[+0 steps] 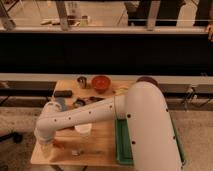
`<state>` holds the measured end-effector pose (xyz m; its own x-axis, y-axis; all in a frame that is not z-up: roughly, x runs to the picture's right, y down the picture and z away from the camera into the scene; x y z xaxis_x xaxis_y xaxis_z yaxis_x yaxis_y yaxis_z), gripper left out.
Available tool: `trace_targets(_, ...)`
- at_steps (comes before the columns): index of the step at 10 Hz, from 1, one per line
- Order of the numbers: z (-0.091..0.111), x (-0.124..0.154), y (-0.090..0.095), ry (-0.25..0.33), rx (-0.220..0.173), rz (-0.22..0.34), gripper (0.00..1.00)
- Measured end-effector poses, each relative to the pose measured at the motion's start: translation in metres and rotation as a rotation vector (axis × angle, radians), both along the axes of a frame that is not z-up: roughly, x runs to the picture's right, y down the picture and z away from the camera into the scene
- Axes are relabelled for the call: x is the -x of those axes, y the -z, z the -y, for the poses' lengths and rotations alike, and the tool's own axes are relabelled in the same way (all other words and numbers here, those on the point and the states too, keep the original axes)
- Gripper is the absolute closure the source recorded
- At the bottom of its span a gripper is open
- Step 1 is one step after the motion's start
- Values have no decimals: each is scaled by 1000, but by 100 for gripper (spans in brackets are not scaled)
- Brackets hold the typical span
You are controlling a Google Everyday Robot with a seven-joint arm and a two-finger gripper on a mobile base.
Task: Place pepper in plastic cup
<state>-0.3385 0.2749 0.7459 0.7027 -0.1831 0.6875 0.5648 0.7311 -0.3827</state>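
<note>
The pepper (59,144), a slim orange-red sliver, lies on the near-left part of the wooden table (102,142), just beside the gripper (47,148). The gripper hangs low over the table's near-left corner, under the arm's rounded elbow; it is open and does not grip the pepper. The plastic cup (83,130), round and creamy white, stands upright a little to the right of the pepper, its top partly hidden by the smooth white arm (95,112) that crosses above it. A thin pale utensil (84,151) lies on the wood in front of the cup. A green tray (120,145) with a raised rim sits at the table's right side. Towards the far edge stand a glossy red bowl (101,83) and, to its left, a small shiny metal cup (81,81).
</note>
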Motion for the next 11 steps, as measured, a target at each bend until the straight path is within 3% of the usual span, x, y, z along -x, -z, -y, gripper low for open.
trace_targets(4,10,-16,-18,-29,-21,-44,20)
trace_targets(11,4,-18,-31,-13,-15,-74,23)
